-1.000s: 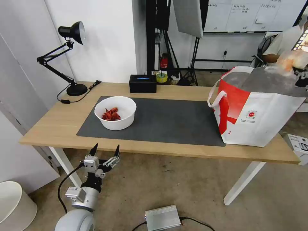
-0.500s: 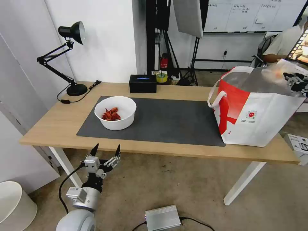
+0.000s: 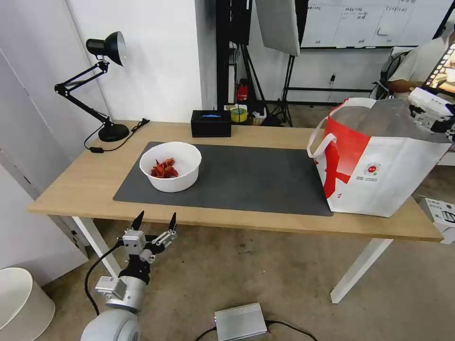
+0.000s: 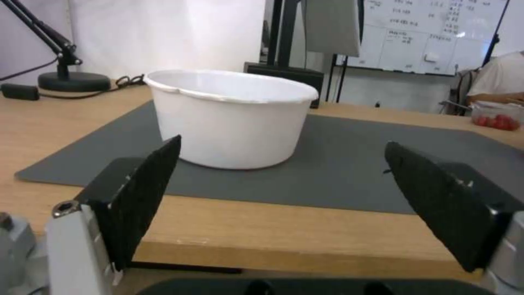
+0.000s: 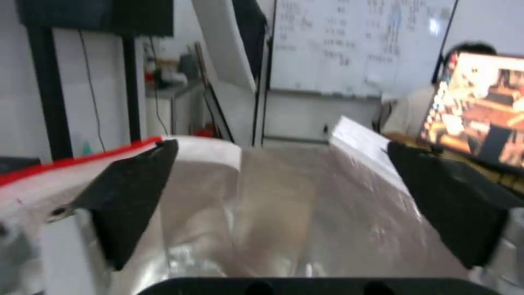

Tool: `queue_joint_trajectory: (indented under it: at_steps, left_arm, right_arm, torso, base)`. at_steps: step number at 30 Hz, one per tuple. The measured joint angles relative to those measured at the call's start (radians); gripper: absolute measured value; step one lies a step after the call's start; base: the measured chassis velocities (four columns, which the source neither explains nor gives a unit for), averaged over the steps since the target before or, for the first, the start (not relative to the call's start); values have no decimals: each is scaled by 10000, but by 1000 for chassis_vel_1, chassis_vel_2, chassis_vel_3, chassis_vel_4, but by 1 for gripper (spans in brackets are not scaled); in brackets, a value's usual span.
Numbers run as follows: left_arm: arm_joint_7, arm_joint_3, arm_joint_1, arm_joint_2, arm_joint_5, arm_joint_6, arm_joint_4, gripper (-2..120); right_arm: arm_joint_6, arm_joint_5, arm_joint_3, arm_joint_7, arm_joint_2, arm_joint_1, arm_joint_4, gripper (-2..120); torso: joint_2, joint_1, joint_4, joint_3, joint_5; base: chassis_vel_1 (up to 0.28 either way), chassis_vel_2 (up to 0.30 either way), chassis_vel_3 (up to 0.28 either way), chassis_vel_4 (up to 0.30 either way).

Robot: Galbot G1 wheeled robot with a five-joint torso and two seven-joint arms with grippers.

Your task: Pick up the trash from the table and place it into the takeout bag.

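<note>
A white bowl (image 3: 170,166) with red shells sits on the left part of the dark grey mat (image 3: 246,177) on the table (image 3: 80,184). My left gripper (image 3: 155,221) hangs open and empty just in front of the table's front edge, level with the bowl (image 4: 229,119) in the left wrist view (image 4: 282,142). The takeout bag (image 3: 379,166) stands at the table's right end. Over its far right rim my right gripper (image 3: 438,116) is open and empty (image 5: 279,144), pointing level across the silver foil lining (image 5: 284,213).
A black desk lamp (image 3: 102,71) stands at the back left, with a black box (image 3: 211,123) at the table's back edge. A grey metal unit (image 3: 239,321) and a white bin (image 3: 21,303) are on the floor. A person sits behind the bag.
One second ago my right gripper held a clear package with orange-red contents above the bag. That package is now out of sight and the gripper is open. The left arm has barely moved.
</note>
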Motion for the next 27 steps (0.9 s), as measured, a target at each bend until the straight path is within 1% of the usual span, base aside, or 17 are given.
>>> queue_joint_trajectory:
  at_steps: [1,5,6,9,10,13,14,18,19,22,23,27]
  left_arm:
    - [0,0,0,0,0,0,0,100]
    - [1,7,8,42,0,0,-12,100]
    - [1,7,8,42,0,0,-12,100]
    - [1,1,-1,61,-7,0,-24,100]
    - [1,1,-1,61,-7,0,-24,100]
    - [1,15,-3,94,-13,0,-46,100]
    - [1,15,-3,94,-13,0,-46,100]
    - [0,51,-19,130,-24,2,-58,100]
    - [0,51,-19,130,-24,2,-58,100]
    - [-2,75,-16,165,-26,3,-65,100]
    - [-2,75,-16,165,-26,3,-65,100]
    - [-1,54,-7,216,-48,3,-94,100]
  right_arm:
    - [0,0,0,0,0,0,0,99]
    - [1535,-502,-131,-128,328,-233,146,100]
    - [1535,-502,-131,-128,328,-233,146,100]
    - [2491,-633,-206,-168,550,-464,364,100]
    - [2491,-633,-206,-168,550,-464,364,100]
    - [3523,-736,-292,-400,934,-708,688,100]
    - [3523,-736,-292,-400,934,-708,688,100]
    - [4319,-1023,-425,-706,1421,-1121,1200,100]
    - [4319,-1023,-425,-706,1421,-1121,1200,100]
    - [4663,-1509,-630,-895,1886,-1455,1561,100]
    - [4663,-1509,-630,-895,1886,-1455,1561,100]
    - [4809,-2046,-933,-941,2422,-1760,1957,100]
  torso:
    - [0,0,0,0,0]
    - [0,0,0,0,0]
    - [0,0,0,0,0]
    - [0,0,0,0,1]
    - [0,0,0,0,1]
    - [0,0,0,0,0]
    - [0,0,0,0,0]
    - [1,0,0,-1,-1]
    - [1,0,0,-1,-1]
    - [1,0,-1,-1,1]
    - [1,0,-1,-1,1]
    - [1,0,0,0,0]
  base:
    - [0,0,0,0]
    - [0,0,0,0]
    - [0,0,0,0]
    - [0,0,0,0]
    - [0,0,0,0]
    - [0,0,0,0]
    - [0,0,0,0]
    - [0,0,0,0]
    - [0,0,0,0]
    - [0,0,0,0]
    - [0,0,0,0]
    - [0,0,0,0]
